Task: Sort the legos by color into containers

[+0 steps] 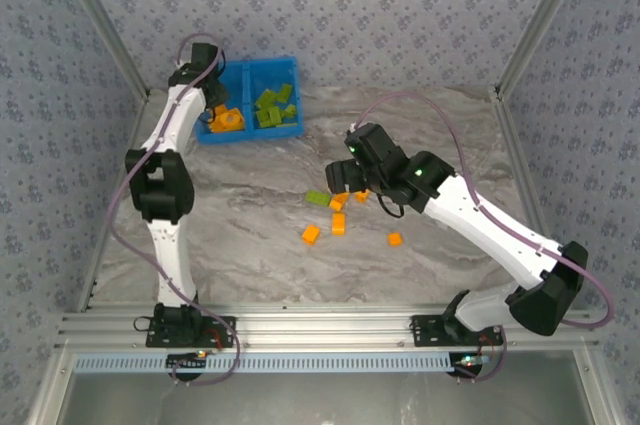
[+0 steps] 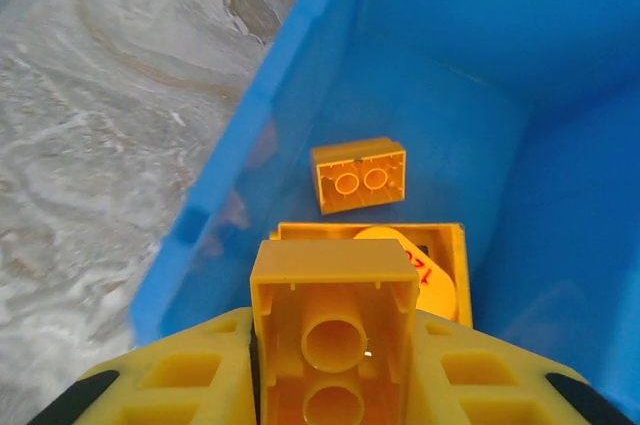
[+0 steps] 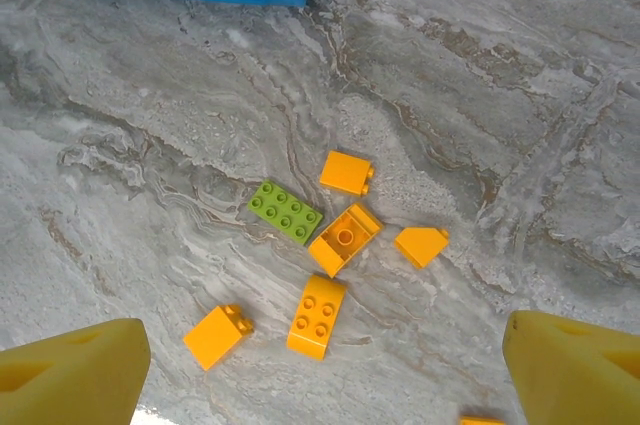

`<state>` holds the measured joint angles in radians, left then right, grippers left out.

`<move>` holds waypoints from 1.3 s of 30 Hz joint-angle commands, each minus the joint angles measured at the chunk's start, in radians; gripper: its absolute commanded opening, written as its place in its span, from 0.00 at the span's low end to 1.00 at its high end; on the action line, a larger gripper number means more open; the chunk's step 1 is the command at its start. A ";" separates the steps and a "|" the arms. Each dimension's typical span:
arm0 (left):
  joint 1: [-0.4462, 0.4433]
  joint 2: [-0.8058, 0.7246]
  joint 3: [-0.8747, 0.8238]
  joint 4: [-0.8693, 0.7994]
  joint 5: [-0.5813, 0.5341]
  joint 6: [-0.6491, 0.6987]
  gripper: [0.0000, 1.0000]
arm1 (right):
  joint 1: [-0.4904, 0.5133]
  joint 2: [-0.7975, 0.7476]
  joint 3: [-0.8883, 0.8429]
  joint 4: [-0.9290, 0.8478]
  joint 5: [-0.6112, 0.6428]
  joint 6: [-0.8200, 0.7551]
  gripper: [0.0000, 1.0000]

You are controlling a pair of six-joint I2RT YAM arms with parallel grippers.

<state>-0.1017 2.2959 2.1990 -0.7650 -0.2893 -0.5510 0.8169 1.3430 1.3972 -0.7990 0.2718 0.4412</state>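
Holding what, and where, is the left end effector [image 2: 333,370]? — Student

Clamped on an orange brick [image 2: 333,315], hollow underside toward the wrist camera, above the left compartment of the blue bin [image 2: 450,45]. An orange frame piece [image 2: 458,265] and a small orange brick [image 2: 360,175] lie there already. Green bricks [image 1: 275,105] sit in the right compartment. — Tutor

How should the drop go? — Student

Best, probably, by parting the fingers low and well inside the walls, away from the middle wall [image 1: 247,93], so nothing bounces across. The right end effector [image 3: 325,370], fingers wide apart, hovers over loose bricks [image 3: 330,245] on the table [image 3: 500,95]. — Tutor
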 commanded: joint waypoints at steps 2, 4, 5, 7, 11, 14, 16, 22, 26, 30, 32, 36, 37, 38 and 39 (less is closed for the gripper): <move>0.017 0.122 0.194 -0.050 0.067 0.032 0.39 | 0.008 -0.041 0.017 -0.052 0.043 0.034 0.94; 0.022 0.149 0.242 -0.066 0.079 0.022 0.46 | 0.008 -0.048 0.016 -0.056 0.047 0.039 0.94; 0.024 0.149 0.253 -0.066 0.089 0.018 0.50 | 0.007 -0.050 0.015 -0.055 0.047 0.041 0.94; 0.024 0.131 0.251 -0.069 0.106 0.012 0.55 | 0.008 -0.052 0.017 -0.054 0.047 0.043 0.94; 0.019 0.049 0.221 -0.110 0.164 -0.009 0.63 | 0.008 -0.047 0.013 -0.032 0.046 0.040 0.95; 0.001 -0.084 0.109 -0.120 0.197 -0.028 0.64 | 0.007 -0.033 0.006 -0.019 0.050 0.040 0.95; -0.022 -0.222 -0.046 -0.080 0.220 -0.054 0.65 | 0.001 -0.022 -0.005 -0.008 0.049 0.045 0.96; -0.164 -0.644 -0.583 0.075 0.254 -0.137 0.70 | -0.044 0.000 -0.055 0.039 0.010 0.077 0.97; -0.348 -0.807 -0.830 0.144 0.288 -0.003 0.71 | -0.085 -0.004 -0.094 0.057 -0.017 0.093 0.97; -0.517 -0.888 -1.028 0.199 0.317 0.162 0.73 | -0.122 -0.013 -0.124 0.063 -0.035 0.097 0.97; -0.594 -0.886 -1.088 0.205 0.322 0.202 0.73 | -0.134 -0.017 -0.135 0.067 -0.040 0.100 0.97; -0.721 -0.840 -1.169 0.246 0.303 0.231 0.75 | -0.148 -0.032 -0.156 0.073 -0.040 0.109 0.98; -0.744 -0.822 -1.180 0.260 0.292 0.236 0.76 | -0.151 -0.036 -0.163 0.078 -0.041 0.112 0.98; -0.763 -0.803 -1.194 0.281 0.290 0.242 0.76 | -0.155 -0.039 -0.169 0.080 -0.045 0.115 0.98; -0.774 -0.781 -1.208 0.304 0.288 0.246 0.78 | -0.159 -0.041 -0.173 0.080 -0.050 0.115 0.98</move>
<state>-0.8478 1.4780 1.0126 -0.5503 0.0113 -0.3599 0.6693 1.3300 1.2419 -0.7292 0.2379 0.5323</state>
